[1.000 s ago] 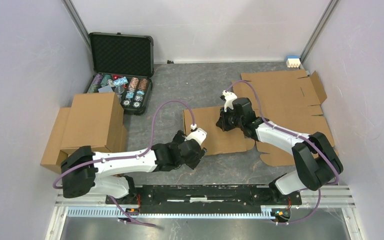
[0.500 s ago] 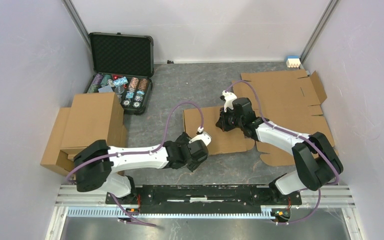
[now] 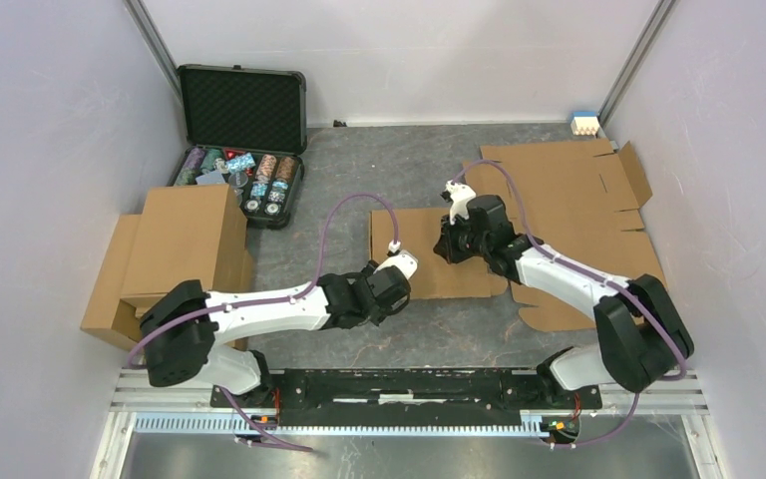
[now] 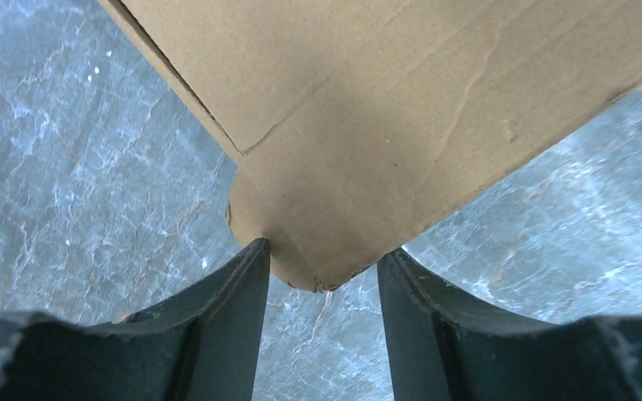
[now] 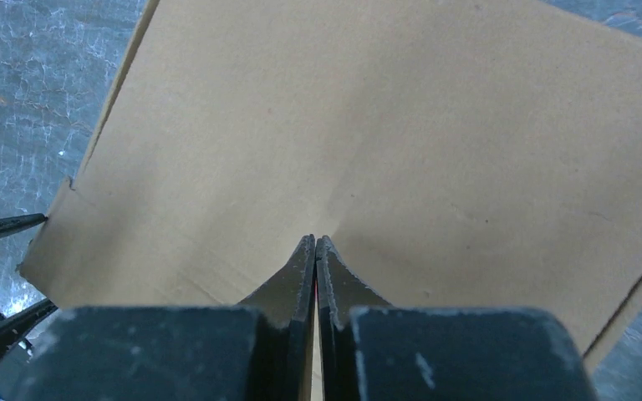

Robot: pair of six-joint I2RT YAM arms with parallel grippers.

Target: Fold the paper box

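The paper box is a flat brown cardboard blank lying mid-table. My left gripper is at its near left corner. In the left wrist view the left gripper is open, and the rounded corner of the cardboard reaches in between the fingertips. My right gripper is over the blank's far right part. In the right wrist view the right gripper is shut with nothing in it, its tips down on the cardboard panel. The left gripper's fingers show at that view's left edge.
An open black case of poker chips stands at the back left. Folded brown boxes sit at the left. Flat cardboard blanks lie at the right. A small white and blue item is in the back right corner.
My left arm has barely moved and its gripper is still at the blank's near left corner. The blank's near edge has shifted slightly toward the back. The right gripper has stayed on the cardboard.
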